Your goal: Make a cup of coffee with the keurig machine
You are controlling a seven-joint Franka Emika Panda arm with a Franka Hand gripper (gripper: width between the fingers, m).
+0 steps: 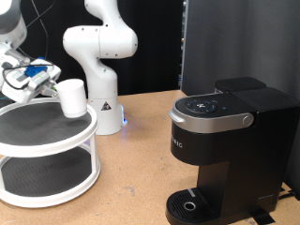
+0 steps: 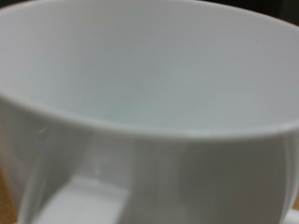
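Fingers (image 1: 49, 86) at the cup (image 1: 72, 97) on the shelf (image 1: 47, 131) — we can't tell their grip; keurig (image 1: 225, 150) well apart.

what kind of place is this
Probably a robotics lab test bench: a second white robot arm stands idle on the wooden table, dark curtain behind, a keurig machine and tiered stand staged.

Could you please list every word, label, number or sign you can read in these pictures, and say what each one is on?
"RIG": pale letters on the front of the coffee maker; the start of the word is cut off or too blurred to read.
Symbols on its round top panel: too small to read.
Cup, filling the wrist view: no text.
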